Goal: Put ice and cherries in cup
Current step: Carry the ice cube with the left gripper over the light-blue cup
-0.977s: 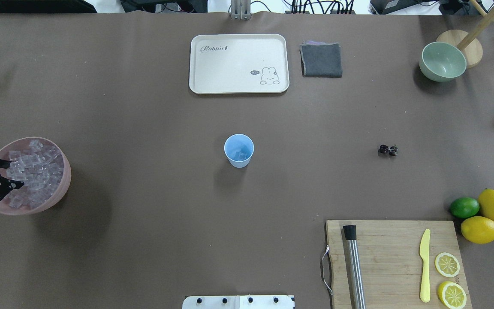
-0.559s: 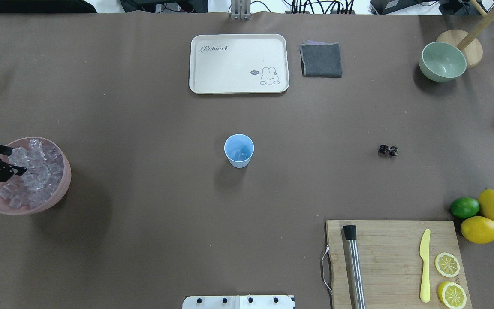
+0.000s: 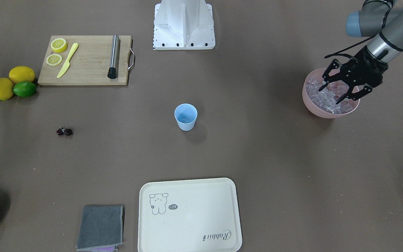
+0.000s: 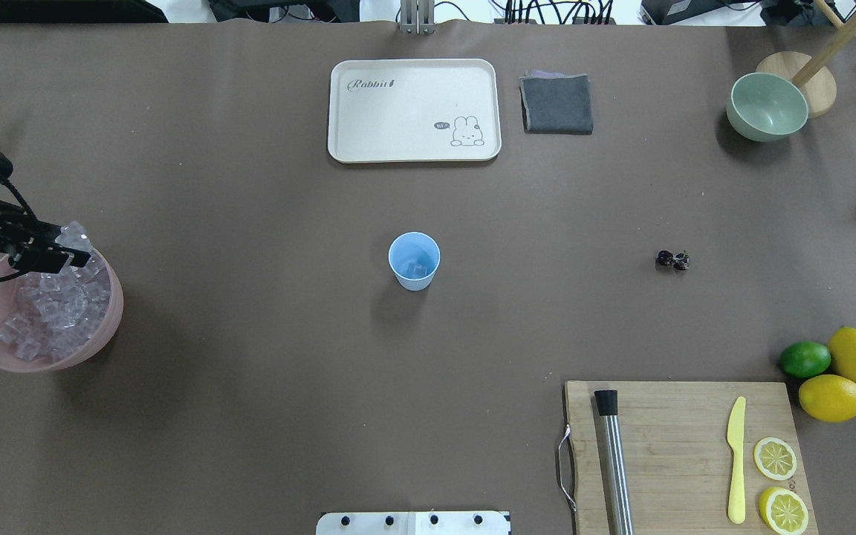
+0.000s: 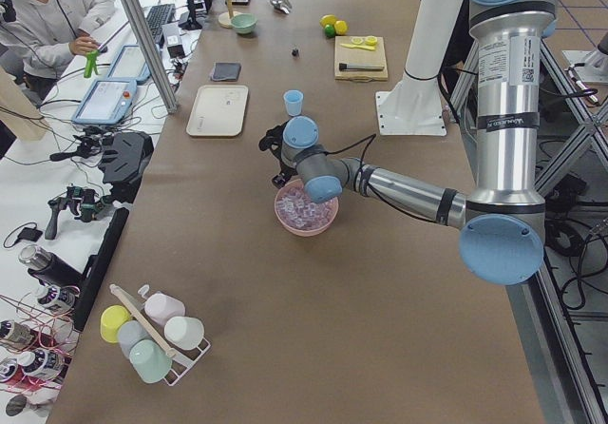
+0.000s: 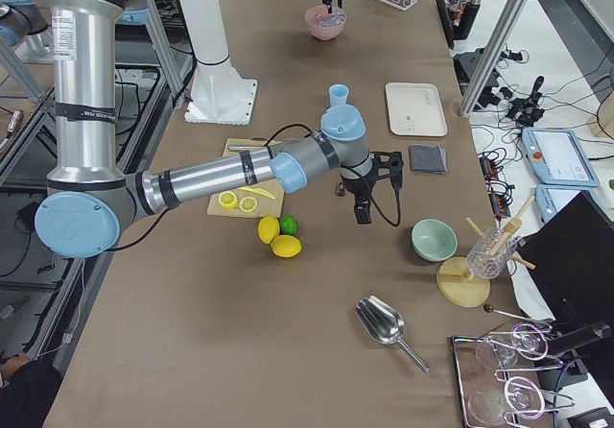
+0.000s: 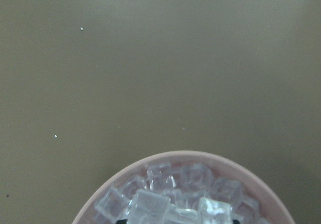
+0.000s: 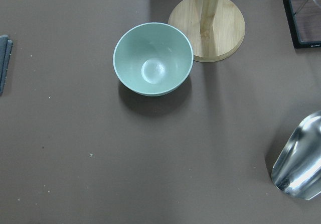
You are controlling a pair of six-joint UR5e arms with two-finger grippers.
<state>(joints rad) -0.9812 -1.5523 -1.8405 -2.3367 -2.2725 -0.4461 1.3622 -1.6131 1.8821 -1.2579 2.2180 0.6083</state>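
Well, one cup (image 4: 414, 260) stands mid-tabletop (image 4: 250, 223), open room all round; two cherries (image 4: 672, 259) lie well right. At the left edge, left gripper (image 3: 331, 93) fingers clasp ice (image 4: 73, 236) (several cubes) over one pink bowl (image 4: 105, 338); the right gripper (image 6: 363, 212) is open and empty.

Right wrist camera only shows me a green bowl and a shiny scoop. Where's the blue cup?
Observer: The cup stands upright in the middle of the table.
Operator: Is anything inside it?
Observer: Yes, some ice lies at its bottom.
Operator: And where are the cherries?
Observer: The cherries lie on the bare table on the robot's right, well apart from the cup.
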